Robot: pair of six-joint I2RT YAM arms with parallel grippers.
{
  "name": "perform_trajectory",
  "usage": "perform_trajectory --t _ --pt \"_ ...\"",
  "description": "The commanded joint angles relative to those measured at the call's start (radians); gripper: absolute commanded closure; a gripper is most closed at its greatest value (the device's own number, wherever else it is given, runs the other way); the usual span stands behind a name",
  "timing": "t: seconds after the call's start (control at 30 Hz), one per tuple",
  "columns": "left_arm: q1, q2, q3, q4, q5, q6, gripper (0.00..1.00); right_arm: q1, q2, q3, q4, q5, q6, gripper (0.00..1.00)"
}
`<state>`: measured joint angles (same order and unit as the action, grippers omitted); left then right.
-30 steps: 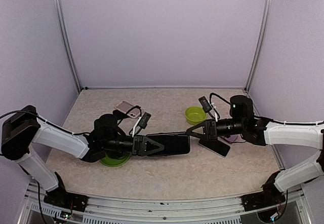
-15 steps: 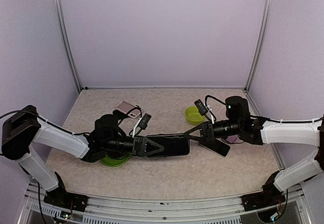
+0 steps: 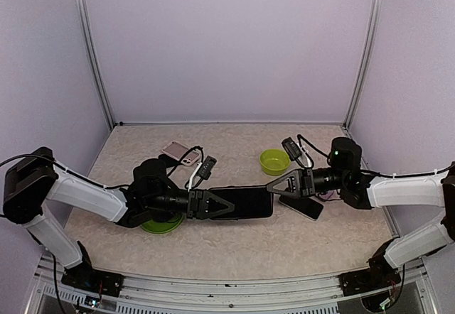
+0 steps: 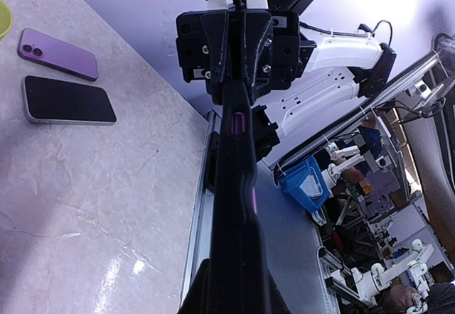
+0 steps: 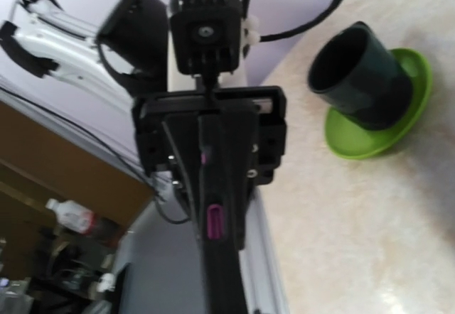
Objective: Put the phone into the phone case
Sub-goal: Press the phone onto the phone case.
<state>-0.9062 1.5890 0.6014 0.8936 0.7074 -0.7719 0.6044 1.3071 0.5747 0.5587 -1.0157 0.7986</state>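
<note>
A black phone case (image 3: 245, 202) hangs above the table between both arms. It shows edge-on in the wrist views, with purple side buttons (image 5: 215, 222). Whether the phone sits inside it I cannot tell. My left gripper (image 3: 222, 204) is shut on its left end, and the slab runs out from between those jaws (image 4: 234, 285). My right gripper (image 3: 273, 186) is shut on the right end (image 5: 222, 285). A dark-screened phone (image 3: 301, 206) lies flat under the right arm. A purple phone (image 4: 58, 53) lies beside it, back up.
A pink phone (image 3: 179, 153) lies at the back left. A small green bowl (image 3: 274, 161) stands behind the right gripper. A green plate (image 3: 161, 224) under the left arm carries a dark cylinder (image 5: 359, 79). The table's front rail (image 4: 197, 207) runs below the case.
The right gripper has closed on the right end of the case. Both arms and the case have shifted slightly to the right.
</note>
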Motion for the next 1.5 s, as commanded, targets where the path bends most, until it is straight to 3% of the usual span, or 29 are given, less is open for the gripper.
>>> perform_trajectory --t 0.0,0.33,0.57,0.73,0.97,1.27,1.47 --pt "0.032 0.009 -0.013 -0.017 -0.045 0.018 1.0 -0.063 -0.015 -0.035 0.228 -0.156 0.16 0.92" --pt "0.032 0.005 -0.018 -0.018 -0.045 0.021 1.0 -0.084 -0.023 -0.036 0.18 -0.136 0.139 0.64" --pt "0.032 0.015 -0.019 -0.003 -0.041 0.016 1.0 -0.074 -0.03 0.027 -0.162 0.042 -0.079 0.58" --pt "0.032 0.027 -0.011 -0.001 -0.041 0.012 1.0 -0.024 -0.002 0.071 -0.281 0.157 -0.171 0.57" --pt "0.032 0.044 -0.002 -0.003 -0.046 0.005 1.0 0.06 0.041 0.147 -0.423 0.305 -0.273 0.6" --pt "0.032 0.049 -0.002 -0.01 -0.051 0.004 1.0 0.123 0.104 0.195 -0.5 0.385 -0.335 0.71" --pt "0.032 0.052 0.004 -0.037 -0.062 0.008 1.0 0.144 0.096 0.209 -0.534 0.456 -0.361 0.97"
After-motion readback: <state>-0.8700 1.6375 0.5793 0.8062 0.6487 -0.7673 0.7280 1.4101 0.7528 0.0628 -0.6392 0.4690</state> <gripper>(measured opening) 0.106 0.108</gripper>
